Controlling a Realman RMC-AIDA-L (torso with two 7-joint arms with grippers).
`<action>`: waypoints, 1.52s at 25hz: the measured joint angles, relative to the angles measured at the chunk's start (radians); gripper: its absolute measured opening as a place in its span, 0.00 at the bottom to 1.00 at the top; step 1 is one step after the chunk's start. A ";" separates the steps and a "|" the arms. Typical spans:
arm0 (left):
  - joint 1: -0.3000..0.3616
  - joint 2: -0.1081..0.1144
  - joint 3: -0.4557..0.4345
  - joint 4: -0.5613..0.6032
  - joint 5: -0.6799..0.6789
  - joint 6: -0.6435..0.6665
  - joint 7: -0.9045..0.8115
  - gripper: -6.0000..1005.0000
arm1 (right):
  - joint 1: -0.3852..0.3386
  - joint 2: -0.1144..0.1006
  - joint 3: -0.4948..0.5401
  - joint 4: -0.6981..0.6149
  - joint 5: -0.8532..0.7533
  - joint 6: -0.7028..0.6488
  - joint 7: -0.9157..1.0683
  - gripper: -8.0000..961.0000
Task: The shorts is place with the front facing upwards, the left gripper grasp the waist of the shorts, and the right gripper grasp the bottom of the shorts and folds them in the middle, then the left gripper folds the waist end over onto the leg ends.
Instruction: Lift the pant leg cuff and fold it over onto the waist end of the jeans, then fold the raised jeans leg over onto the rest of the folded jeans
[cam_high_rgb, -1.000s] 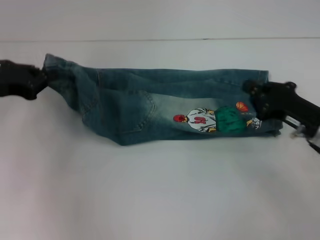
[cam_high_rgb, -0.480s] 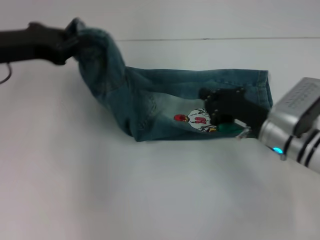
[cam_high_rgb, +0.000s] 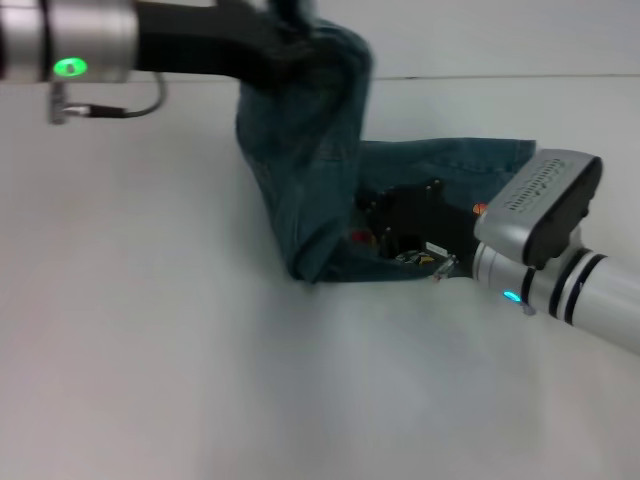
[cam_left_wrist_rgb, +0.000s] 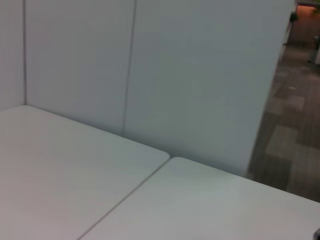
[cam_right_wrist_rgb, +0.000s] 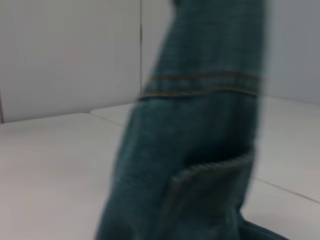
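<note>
Left gripper (cam_high_rgb: 300, 35) has lifted the shorts (cam_high_rgb: 305, 160) waist rightward.

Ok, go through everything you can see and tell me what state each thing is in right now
shorts: denim, waist end lifted high, leg ends flat on the table.
left claw: raised, gripping the waist end.
right claw: low, at the middle of the shorts.
table: white, shorts resting on it.

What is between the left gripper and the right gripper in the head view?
Only the denim shorts lie between them. The left gripper holds the waist end lifted, and the cloth hangs down to the right gripper, which rests on the leg part on the table.
</note>
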 joint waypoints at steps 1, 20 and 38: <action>-0.012 -0.003 0.029 -0.005 -0.002 -0.016 -0.010 0.04 | 0.007 0.001 -0.002 0.003 -0.004 0.005 0.000 0.01; -0.146 -0.008 0.262 -0.144 -0.052 -0.273 -0.055 0.04 | -0.168 -0.021 -0.007 -0.101 -0.067 -0.146 0.081 0.01; -0.165 -0.017 0.638 -0.231 -0.237 -0.524 -0.055 0.06 | -0.627 -0.044 0.018 -0.421 -0.069 -0.552 0.198 0.01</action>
